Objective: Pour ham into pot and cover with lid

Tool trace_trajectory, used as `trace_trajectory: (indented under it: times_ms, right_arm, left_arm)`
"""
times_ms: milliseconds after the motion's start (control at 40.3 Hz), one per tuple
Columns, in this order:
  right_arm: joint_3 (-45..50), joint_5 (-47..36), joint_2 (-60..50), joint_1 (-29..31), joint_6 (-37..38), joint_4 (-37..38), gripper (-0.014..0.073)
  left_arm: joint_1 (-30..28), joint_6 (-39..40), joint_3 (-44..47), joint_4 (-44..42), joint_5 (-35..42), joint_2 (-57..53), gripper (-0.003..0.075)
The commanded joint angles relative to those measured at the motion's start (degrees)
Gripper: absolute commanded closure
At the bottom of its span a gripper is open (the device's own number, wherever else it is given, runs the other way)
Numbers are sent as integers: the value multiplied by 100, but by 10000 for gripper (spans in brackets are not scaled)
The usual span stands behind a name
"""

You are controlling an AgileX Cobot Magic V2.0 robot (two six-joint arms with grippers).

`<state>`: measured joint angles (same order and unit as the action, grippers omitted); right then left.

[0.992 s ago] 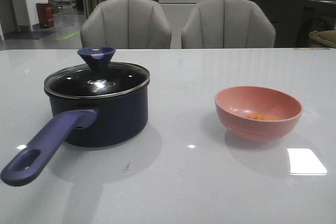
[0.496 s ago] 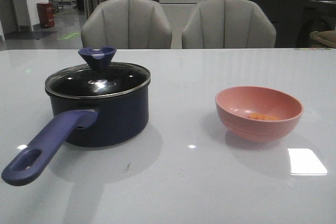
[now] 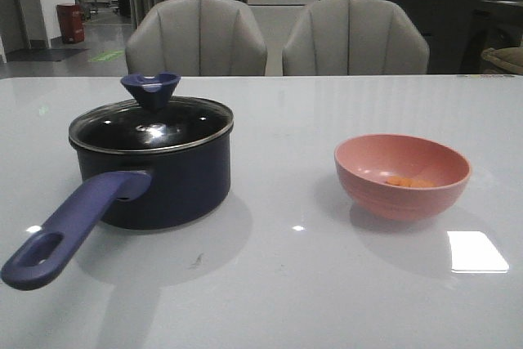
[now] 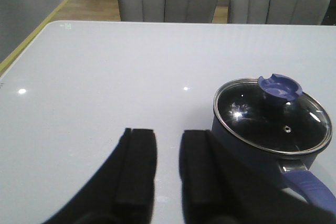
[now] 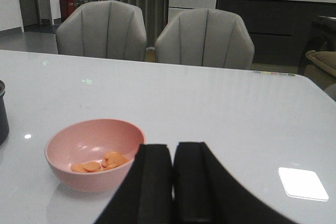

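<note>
We see the pot (image 3: 159, 177), dark navy, on the left half of the white table (image 3: 286, 284), with its long blue-purple handle (image 3: 69, 226) pointing toward the robot and to its left. The lid (image 3: 151, 124) sits on the pot, glass with a silver rim, its flared knob (image 3: 150, 87) up top. The pink bowl (image 3: 402, 176) stands well apart on the right half of the table, upright. The ham (image 3: 406, 181) lies in the bowl bottom, a few flat orange pieces; the right wrist view shows them better than the front view.

Neither arm shows in the front view. In the left wrist view the left gripper (image 4: 160, 169) hangs over bare table beside the pot, its black fingers (image 4: 136, 169) slightly apart with table showing between, holding nothing. In the right wrist view the right gripper (image 5: 173, 182) sits near the bowl, on the robot's side of it, pads together or nearly so; only a thin line of light between them, so we read it as closed on nothing, though the gap is hard to judge.

Two grey chairs (image 3: 196, 37) stand behind the far table edge. A bright square reflection (image 3: 477, 251) lies on the table just right of the bowl.
</note>
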<state>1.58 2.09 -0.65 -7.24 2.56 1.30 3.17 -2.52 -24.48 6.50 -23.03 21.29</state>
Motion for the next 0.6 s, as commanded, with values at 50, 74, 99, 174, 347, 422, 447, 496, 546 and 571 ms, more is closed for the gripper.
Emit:
trace_trajectory:
  times_ms: [50, 74, 99, 174, 347, 422, 447, 496, 546, 571]
  right_arm:
    - [-32, -489, -108, 41, -9, 74, 434]
    - [-32, -489, -108, 41, -9, 74, 434]
    - [-32, -489, -108, 41, -9, 74, 434]
    - [-32, -489, -108, 41, -9, 74, 434]
    - [-32, -489, -108, 41, -9, 74, 434]
    - [-32, -489, -108, 41, -9, 74, 434]
    - [-32, -489, -108, 41, -9, 74, 434]
    - [-32, -489, -108, 41, -9, 74, 434]
    - [-32, -489, -108, 41, -9, 74, 434]
    - [-32, -489, -108, 41, -9, 74, 434]
  left_arm:
    - [13, 25, -413, 78, 344, 387, 131]
    - [13, 25, -457, 78, 312, 445, 83]
    - [23, 25, -516, 78, 288, 537, 55]
    - [96, 25, -693, 78, 212, 819, 15]
    - [573, 25, -1323, 78, -157, 1707, 57]
    - [792, 25, -1689, 78, -360, 2167, 65]
    - [849, 25, -1824, 78, -400, 2362, 65]
    - [977, 25, -2069, 94, -464, 2696, 65]
    - [1102, 25, -2314, 173, -506, 3047, 65]
    - [1187, 25, -2493, 237, -550, 3299, 65]
